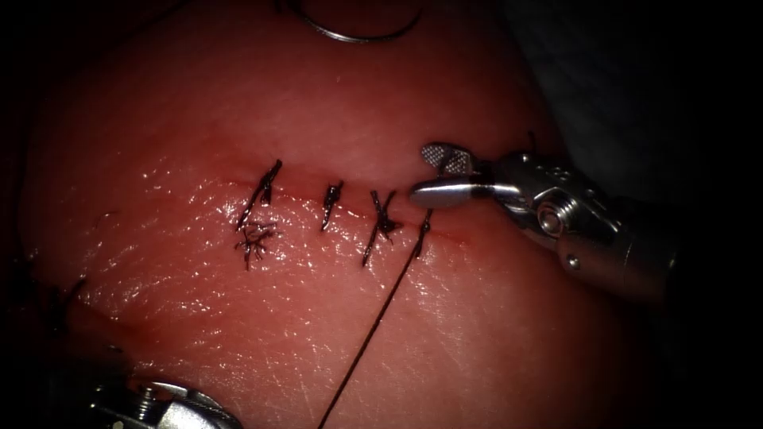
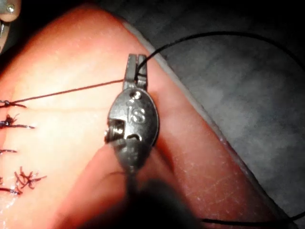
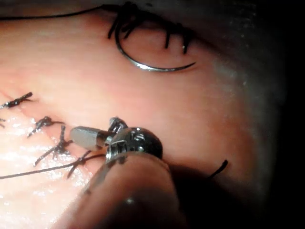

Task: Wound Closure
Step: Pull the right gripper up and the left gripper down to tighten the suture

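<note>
The tissue (image 1: pixel 238 119) fills the scene, its cut (image 1: pixel 334 195) crossed by dark stitches. Right pincer (image 1: pixel 435 175) hovers at the cut's right end, jaws spread, holding nothing. Left pincer (image 2: pixel 137 67) — pressed together on the thread (image 1: pixel 373 326), it seems. That thread runs taut from the rightmost stitch. The needle (image 1: pixel 358 33) lies free on the tissue's far side — well apart from both.

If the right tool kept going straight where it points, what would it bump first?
Probably the stitch just ahead of the right tool, whose open jaws point left along the cut; depth is unclear, so it might pass above.
</note>
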You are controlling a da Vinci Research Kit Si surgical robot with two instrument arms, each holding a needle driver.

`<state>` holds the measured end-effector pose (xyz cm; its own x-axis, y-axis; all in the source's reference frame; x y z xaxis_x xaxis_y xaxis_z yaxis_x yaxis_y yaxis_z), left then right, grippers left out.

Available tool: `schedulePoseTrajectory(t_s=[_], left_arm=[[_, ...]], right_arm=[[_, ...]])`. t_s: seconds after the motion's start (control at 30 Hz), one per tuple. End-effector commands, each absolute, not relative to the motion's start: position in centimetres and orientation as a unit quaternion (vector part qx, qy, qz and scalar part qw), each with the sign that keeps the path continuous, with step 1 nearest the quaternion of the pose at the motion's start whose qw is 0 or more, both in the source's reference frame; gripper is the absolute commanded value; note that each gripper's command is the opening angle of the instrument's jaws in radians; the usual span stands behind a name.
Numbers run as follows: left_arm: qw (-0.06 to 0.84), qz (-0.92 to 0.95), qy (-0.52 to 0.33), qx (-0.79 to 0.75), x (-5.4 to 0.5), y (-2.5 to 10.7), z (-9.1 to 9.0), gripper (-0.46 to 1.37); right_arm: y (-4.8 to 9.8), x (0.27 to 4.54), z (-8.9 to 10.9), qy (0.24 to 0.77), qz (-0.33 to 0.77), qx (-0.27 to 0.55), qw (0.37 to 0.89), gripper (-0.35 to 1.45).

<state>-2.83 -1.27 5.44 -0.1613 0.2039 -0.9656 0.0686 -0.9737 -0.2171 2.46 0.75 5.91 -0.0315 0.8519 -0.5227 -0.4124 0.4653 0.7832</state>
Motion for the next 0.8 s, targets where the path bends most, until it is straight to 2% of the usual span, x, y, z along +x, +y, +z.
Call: schedulePoseTrajectory(t_s=[0.03,0.17,0.6,0.8], left_arm=[[0.044,0.755,-0.102,-0.646,-2.83,-1.24,5.43,-0.35],[0.046,0.756,-0.098,-0.646,-2.82,-1.11,5.42,-0.35],[0.043,0.758,-0.085,-0.646,-2.89,-0.85,5.44,-0.35],[0.044,0.758,-0.080,-0.646,-2.93,-0.72,5.48,-0.35]], right_arm=[[0.76,2.44,5.90,0.539,0.477,0.203,0.664,1.32],[0.82,2.34,5.83,0.541,0.481,0.201,0.660,1.28],[0.84,2.00,5.61,0.547,0.495,0.191,0.648,1.30],[0.77,2.03,5.50,0.540,0.512,0.173,0.646,1.39]])
